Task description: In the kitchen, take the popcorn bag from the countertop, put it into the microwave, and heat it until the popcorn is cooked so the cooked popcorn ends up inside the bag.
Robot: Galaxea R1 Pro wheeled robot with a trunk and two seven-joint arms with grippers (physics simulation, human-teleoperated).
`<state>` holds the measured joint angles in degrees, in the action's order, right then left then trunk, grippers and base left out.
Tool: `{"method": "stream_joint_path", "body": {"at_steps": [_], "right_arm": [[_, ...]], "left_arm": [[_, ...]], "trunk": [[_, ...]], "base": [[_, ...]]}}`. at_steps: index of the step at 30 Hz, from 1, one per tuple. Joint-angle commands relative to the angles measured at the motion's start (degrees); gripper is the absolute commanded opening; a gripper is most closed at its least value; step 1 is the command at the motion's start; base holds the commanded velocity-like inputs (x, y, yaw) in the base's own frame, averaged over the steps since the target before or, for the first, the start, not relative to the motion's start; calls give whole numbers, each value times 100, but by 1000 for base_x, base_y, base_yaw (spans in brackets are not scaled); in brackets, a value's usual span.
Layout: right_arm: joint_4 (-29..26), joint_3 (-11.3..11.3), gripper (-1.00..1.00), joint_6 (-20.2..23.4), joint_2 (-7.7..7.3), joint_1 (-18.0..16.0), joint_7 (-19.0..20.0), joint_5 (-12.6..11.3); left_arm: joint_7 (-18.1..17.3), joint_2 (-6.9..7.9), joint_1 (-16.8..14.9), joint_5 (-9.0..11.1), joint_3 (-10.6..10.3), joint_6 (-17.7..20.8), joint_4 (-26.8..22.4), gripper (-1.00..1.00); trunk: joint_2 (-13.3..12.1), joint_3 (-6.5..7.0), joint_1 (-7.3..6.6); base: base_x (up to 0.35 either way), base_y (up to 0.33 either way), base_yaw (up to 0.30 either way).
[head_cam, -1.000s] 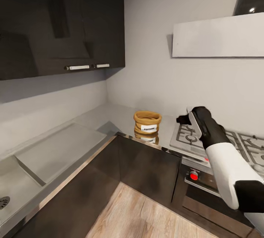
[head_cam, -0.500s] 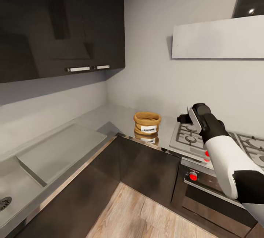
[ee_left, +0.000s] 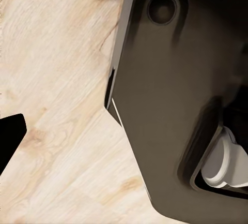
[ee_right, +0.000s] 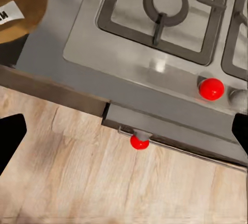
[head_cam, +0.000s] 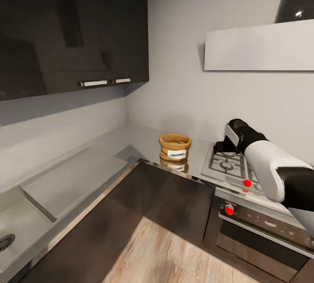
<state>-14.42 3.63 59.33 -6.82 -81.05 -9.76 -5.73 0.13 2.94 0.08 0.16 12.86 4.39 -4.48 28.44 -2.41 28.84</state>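
On the grey counter (head_cam: 131, 137), near its front edge and just beside the gas hob (head_cam: 226, 165), the popcorn bag (head_cam: 175, 146) stands upright, its rolled rim and open mouth facing up and its white label turned toward the room. It is squat, so its long axis is hard to call; the opening runs vertical. The right gripper (head_cam: 219, 147) hovers above the hob's front edge, apart from the bag, and the right wrist view shows dark fingertips (ee_right: 11, 133) at opposite edges, so it looks spread wide. A sideways approach could nudge the soft sack off the front edge or tip it; too firm a squeeze could crush the rim. The left gripper's state I cannot tell.
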Motion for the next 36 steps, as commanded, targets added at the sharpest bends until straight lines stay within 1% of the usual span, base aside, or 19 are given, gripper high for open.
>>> {"method": "stream_joint_path", "body": {"at_steps": [1,5,14,20,27,36], "right_arm": [[122,40,100,41,-3,-7,-35,-60],[257,38,100,59,-3,-10,-35,-60],[273,19,100,52,21,-14,-24,-69],[271,7,100,56,23,-11,-26,-69],[270,5,100,53,23,-15,-23,-69],[272,-4,100,52,23,-15,-18,-69]], "left_arm": [[-1,7,1,2,22,42,-18,100],[0,-6,-2,2,15,44,-18,100],[4,-15,1,5,22,29,-18,100],[4,-23,1,7,23,27,-16,100],[4,-23,1,8,23,16,-14,100],[4,-23,1,5,23,9,-17,100]], "trunk": [[11,-11,3],[11,-11,3],[11,-11,3],[11,-24,3],[11,-45,3],[11,-47,3]], "base": [[0,0,0],[109,0,0],[323,0,18],[307,-18,235],[273,-213,211],[65,-61,13]]}}
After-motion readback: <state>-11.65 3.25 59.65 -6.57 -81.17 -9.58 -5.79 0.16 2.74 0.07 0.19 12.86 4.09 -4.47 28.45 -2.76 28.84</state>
